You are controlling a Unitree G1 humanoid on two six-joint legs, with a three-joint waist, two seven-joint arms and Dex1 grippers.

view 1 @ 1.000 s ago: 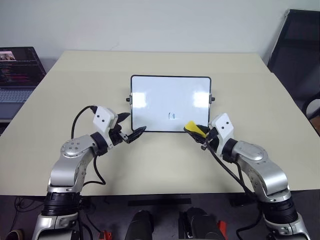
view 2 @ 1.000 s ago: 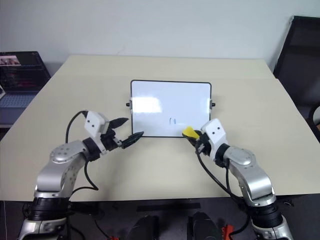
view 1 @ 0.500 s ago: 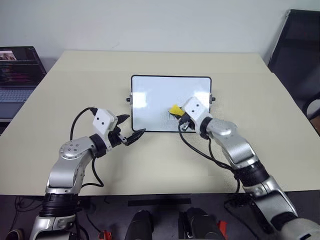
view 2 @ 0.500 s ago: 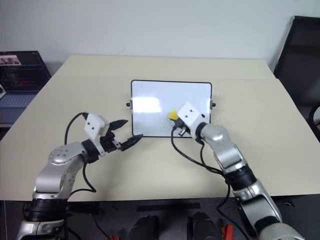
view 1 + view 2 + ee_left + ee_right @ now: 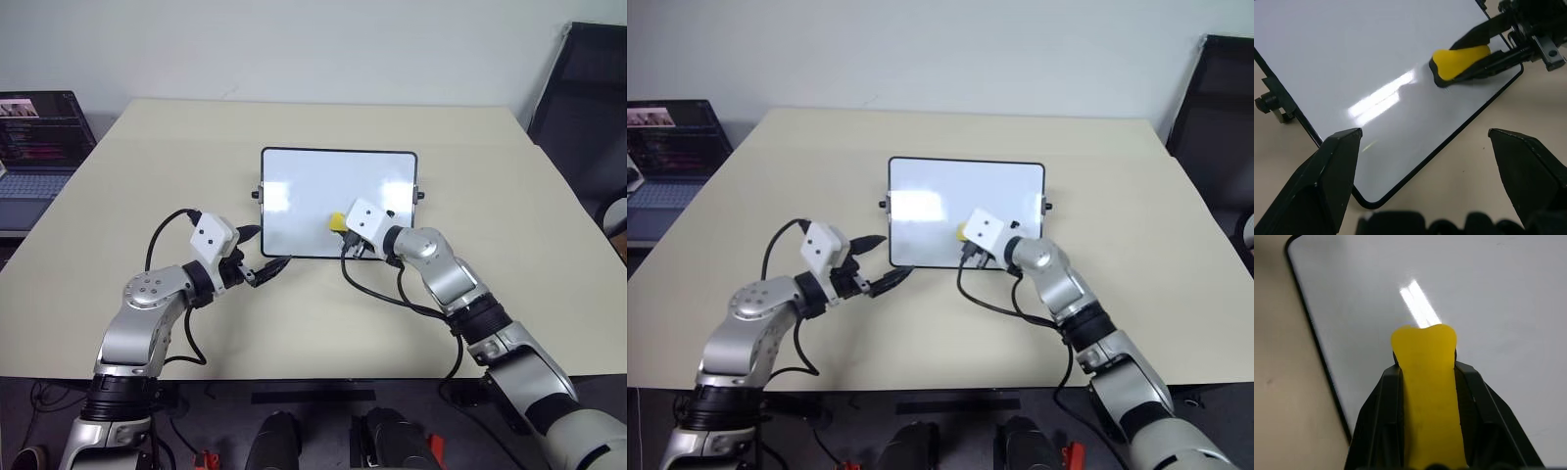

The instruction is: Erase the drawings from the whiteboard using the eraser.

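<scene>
1. Right gripper (image 5: 340,223) is clamped on the eraser (image 5: 338,220), its two black fingers (image 5: 1382,406) pinching the yellow block along its sides so the dark underside faces the whiteboard (image 5: 313,181); that grip leaves the wiping face free to press flat.
2. The eraser sits on the board's near half, close to the near edge and a little right of centre, judging from the left wrist view, where its tip touches the glossy surface.
3. The drawings are not visible anywhere on the bare part of the board; any marks left are probably hidden under the eraser or already wiped, so the task looks close to done.
4. The whiteboard lies flat on the bench (image 5: 147,157), its long side facing the robot, with a small black knob at each short side.
5. Left gripper (image 5: 263,253) hovers with its fingers spread wide, holding nothing, just off the board's near left corner, likely ready to steady the frame against sliding.
6. A laptop (image 5: 34,132) stands off the bench's left side, well apart.
</scene>
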